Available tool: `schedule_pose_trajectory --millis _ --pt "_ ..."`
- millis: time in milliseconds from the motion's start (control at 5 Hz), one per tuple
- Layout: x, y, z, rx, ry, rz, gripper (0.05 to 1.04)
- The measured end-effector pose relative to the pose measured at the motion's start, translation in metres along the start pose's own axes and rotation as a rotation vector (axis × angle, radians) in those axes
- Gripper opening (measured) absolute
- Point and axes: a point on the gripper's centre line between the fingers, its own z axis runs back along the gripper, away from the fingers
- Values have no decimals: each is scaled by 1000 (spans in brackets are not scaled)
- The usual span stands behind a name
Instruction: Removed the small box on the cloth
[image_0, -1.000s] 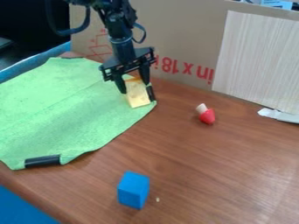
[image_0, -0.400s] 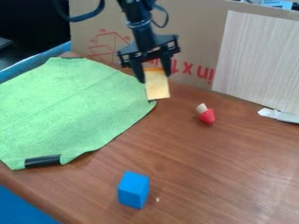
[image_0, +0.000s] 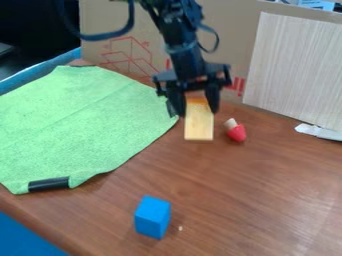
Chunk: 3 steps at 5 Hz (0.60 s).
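Small box clear of the cloth

My gripper (image_0: 194, 106) grips the small box (image_0: 199, 122) upright, right of the green cloth (image_0: 87, 120).

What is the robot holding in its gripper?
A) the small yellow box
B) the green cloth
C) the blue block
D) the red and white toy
A, because the small yellow box is pinched in the gripper, while the blue block and the red and white toy sit on the table and the green cloth lies spread out beside them.
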Motion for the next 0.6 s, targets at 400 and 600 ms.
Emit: schedule_pose_trajectory --millis 400,600 --pt "-49 1 -8 10 43 -103 737" --pt "-53 3 -10 2 62 -90 991"
